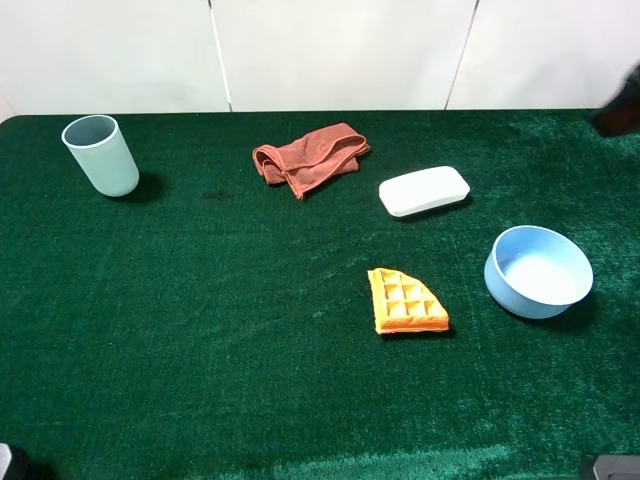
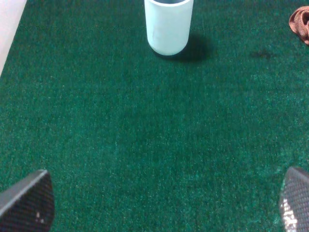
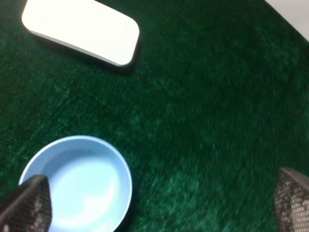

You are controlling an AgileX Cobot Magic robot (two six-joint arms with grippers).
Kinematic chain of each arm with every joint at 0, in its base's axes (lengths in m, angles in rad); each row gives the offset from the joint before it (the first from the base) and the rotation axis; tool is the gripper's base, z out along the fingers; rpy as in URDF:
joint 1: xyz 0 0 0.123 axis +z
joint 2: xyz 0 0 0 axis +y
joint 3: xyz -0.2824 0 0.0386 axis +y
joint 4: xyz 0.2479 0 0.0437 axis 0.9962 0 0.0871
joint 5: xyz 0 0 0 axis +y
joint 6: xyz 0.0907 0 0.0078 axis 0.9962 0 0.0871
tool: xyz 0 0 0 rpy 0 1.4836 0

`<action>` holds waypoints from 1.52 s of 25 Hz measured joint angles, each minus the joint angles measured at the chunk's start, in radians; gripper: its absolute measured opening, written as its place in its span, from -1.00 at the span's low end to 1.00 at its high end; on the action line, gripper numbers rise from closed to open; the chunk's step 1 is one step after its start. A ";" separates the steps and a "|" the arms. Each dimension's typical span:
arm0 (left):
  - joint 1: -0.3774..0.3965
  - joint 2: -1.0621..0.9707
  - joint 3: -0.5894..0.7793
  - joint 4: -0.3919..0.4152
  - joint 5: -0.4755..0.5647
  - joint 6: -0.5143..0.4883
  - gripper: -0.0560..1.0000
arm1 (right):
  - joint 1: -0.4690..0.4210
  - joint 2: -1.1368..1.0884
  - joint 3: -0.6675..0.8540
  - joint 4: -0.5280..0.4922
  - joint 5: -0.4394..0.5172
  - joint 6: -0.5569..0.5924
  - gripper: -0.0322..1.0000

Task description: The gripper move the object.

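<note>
The object, a flat white rounded case [image 1: 424, 191], lies on the green cloth right of centre, and it also shows in the right wrist view [image 3: 82, 31]. My right gripper [image 3: 159, 205] is open and empty, high above the cloth beside the light blue bowl [image 3: 79, 183], well apart from the case. Only a dark blurred part of the right arm [image 1: 622, 110] shows at the right edge of the high view. My left gripper [image 2: 161, 205] is open and empty over bare cloth, with the pale blue cup [image 2: 168, 24] ahead of it.
An orange waffle wedge [image 1: 405, 302] lies in front of the case. The light blue bowl [image 1: 539, 271] stands to the right. A rust-coloured cloth [image 1: 310, 157] lies at the back centre. The pale blue cup [image 1: 100, 155] stands at the back left.
</note>
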 joint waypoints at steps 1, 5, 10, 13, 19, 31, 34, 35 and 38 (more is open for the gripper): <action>0.000 0.000 0.000 0.000 0.000 0.000 0.86 | 0.010 0.042 -0.029 -0.001 0.007 -0.027 0.41; 0.000 0.000 0.000 0.000 0.000 0.000 0.86 | 0.041 0.174 -0.114 -0.005 0.019 -0.154 0.41; 0.000 0.000 0.000 0.000 0.000 0.000 0.86 | 0.044 0.285 -0.156 -0.007 0.023 -0.341 0.41; 0.000 0.000 0.000 0.000 0.000 0.000 0.86 | 0.044 0.338 -0.158 -0.007 0.011 -0.450 0.41; 0.000 0.000 0.000 0.000 0.000 0.000 0.86 | 0.044 0.444 -0.181 0.010 -0.021 -0.572 0.41; 0.000 0.000 0.000 0.000 0.000 0.000 0.86 | 0.063 0.664 -0.315 0.061 -0.047 -0.597 0.41; 0.000 0.000 0.000 0.000 0.000 0.000 0.86 | 0.077 0.701 -0.331 0.064 -0.049 -0.627 0.41; 0.000 0.000 0.000 0.000 0.000 0.000 0.86 | 0.084 0.711 -0.336 0.066 -0.052 -0.641 0.41; 0.000 -0.001 0.000 0.000 0.000 0.000 0.86 | 0.099 0.749 -0.350 0.068 -0.068 -0.677 0.41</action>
